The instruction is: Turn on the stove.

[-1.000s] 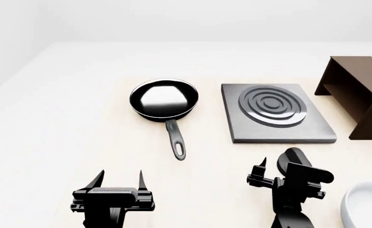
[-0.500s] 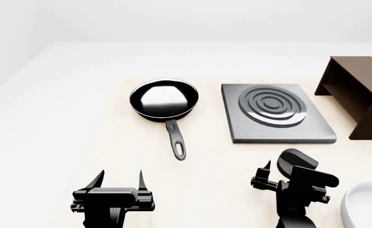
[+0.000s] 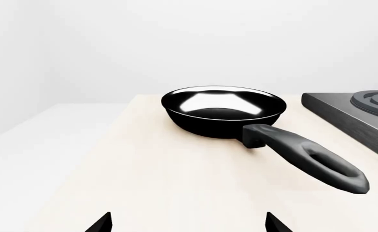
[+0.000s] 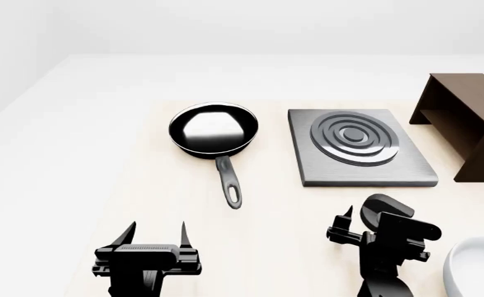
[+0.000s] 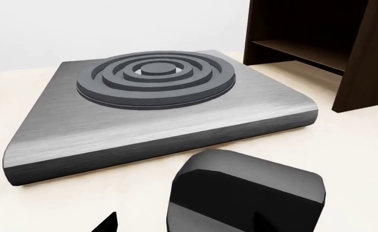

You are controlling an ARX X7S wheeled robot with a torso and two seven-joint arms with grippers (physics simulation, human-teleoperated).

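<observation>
Stove [image 4: 361,148] lies flat at 1 o'clock on the table [image 4: 101,154], frying pan [image 4: 214,130] at 11, shelf [image 4: 464,120] at 2. Right gripper [image 4: 365,230] sits just short of the stove's near edge, probably staged for the knob; finger spread cannot be told. Left gripper [image 4: 155,234] idles at 7, fingers wide, empty. No writing or brand visible.
</observation>
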